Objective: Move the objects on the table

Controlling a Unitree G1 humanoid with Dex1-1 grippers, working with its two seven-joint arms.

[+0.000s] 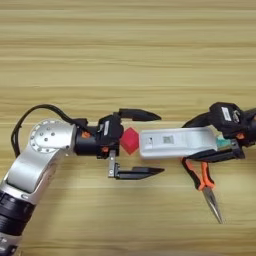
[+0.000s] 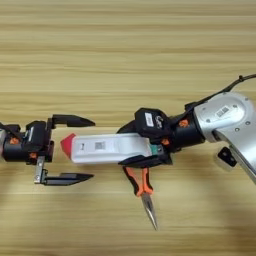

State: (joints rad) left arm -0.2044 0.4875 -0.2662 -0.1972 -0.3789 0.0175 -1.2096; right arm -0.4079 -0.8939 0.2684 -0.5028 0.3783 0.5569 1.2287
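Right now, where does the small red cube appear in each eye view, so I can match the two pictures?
Left eye view: small red cube sits just left of centre, between the left end effector fingers.
Right eye view: it lies far left, partly hidden by the device.
Shared landmark: the flat white rectangular device, seen at the cube's right side.

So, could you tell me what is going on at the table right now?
The right end effector is shut on the white device, holding it above the table. The device's far end is higher than the small red cube, not touching it. The left end effector is open, its fingers above and below the cube without closing on it. A pair of orange-handled pliers lies on the table just beneath the right end effector, untouched.
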